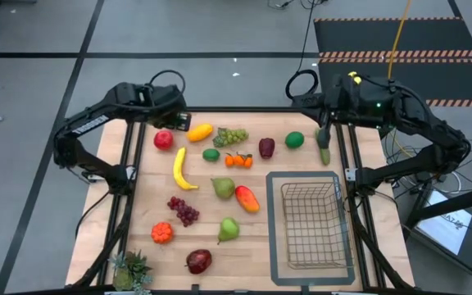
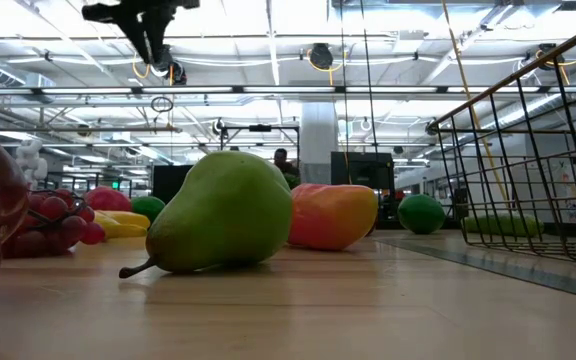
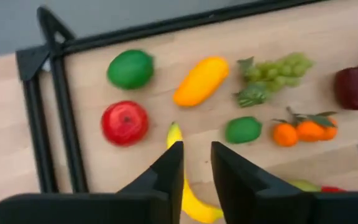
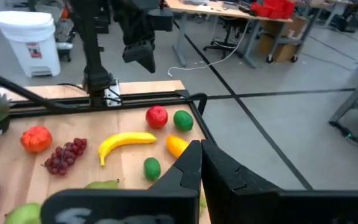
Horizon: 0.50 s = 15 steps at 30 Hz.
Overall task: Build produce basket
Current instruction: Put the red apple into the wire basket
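The produce lies spread over the wooden table: a red apple [image 1: 163, 140], a yellow mango [image 1: 200, 132], green grapes [image 1: 232, 135], a banana [image 1: 181, 170], pears [image 1: 223, 188], limes, oranges and more. The wire-mesh basket [image 1: 310, 225] stands at the near right with nothing in it. My left gripper [image 3: 196, 168] hovers slightly open above the banana's far end [image 3: 174, 134], at the table's far left corner [image 1: 180, 121], touching nothing. My right gripper [image 4: 199, 167] is shut and held high at the far right [image 1: 324, 135], above a cucumber [image 1: 324, 154].
The basket rests inside a flat grey outline [image 1: 274, 246]. A spiky potted plant [image 1: 131, 270] stands at the near left corner. A black frame [image 3: 61, 124] runs around the table's edges. Bare wood shows between the pears and the near edge.
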### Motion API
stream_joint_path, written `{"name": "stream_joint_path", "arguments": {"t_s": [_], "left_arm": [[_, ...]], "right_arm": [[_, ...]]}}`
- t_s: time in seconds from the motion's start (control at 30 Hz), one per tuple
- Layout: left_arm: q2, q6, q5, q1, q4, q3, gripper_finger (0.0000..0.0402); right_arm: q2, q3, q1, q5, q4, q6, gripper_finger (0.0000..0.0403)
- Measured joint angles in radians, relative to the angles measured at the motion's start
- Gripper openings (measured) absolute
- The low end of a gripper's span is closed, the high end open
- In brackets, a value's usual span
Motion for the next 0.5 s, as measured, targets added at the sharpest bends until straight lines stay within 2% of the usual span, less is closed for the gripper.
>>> {"name": "stream_joint_path", "arguments": {"t_s": [0.23, 0.5], "left_arm": [[0.000, -0.010, 0.052, 0.081, -0.002, -0.111, 0.0166], [0.000, 0.012, 0.039, 0.108, 0.000, -0.270, 0.0276]], "right_arm": [[0.026, 0.000, -0.020, 0.000, 0.005, 0.009, 0.0000], [0.049, 0.000, -0.004, -0.001, 0.008, 0.039, 0.0000]]}}
